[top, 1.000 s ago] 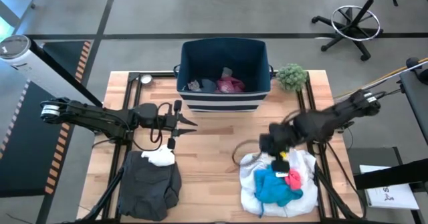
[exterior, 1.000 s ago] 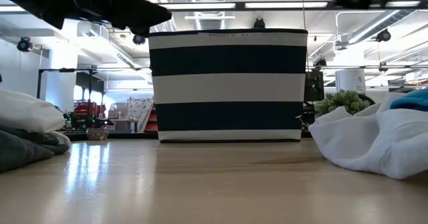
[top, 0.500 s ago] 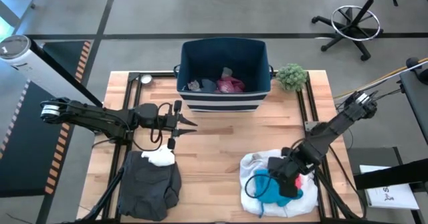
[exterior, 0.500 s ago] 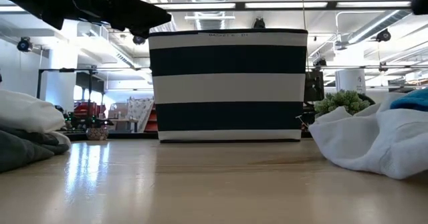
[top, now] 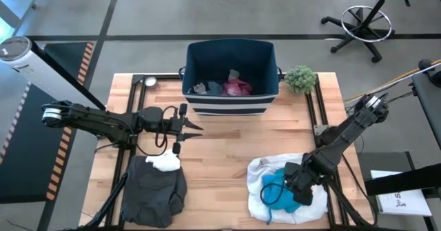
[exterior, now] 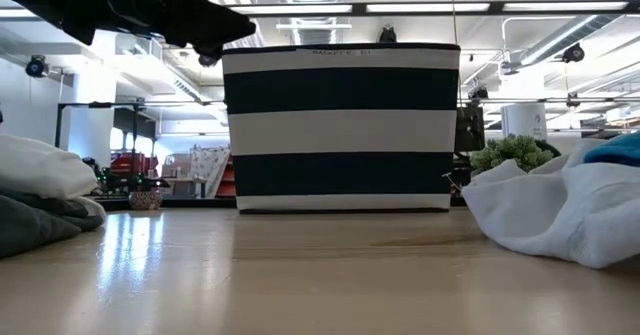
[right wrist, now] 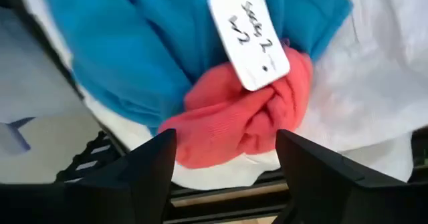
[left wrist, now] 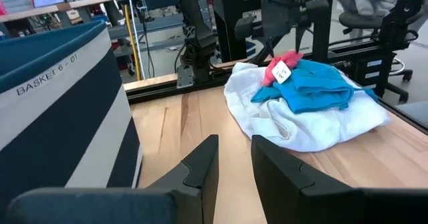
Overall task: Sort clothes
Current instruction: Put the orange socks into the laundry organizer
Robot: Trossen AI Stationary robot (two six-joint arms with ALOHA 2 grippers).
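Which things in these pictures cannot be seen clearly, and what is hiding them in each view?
- Bin contents: in the low view the striped bin wall hides them; in the high view they are too small to identify.
- Pink piece: in the high view the right gripper covers it.
- Tag writing: tilted but legible in the right wrist view.
- Dark grey garment: cut off by the low view's left edge.
- Left gripper: open, above bare table.
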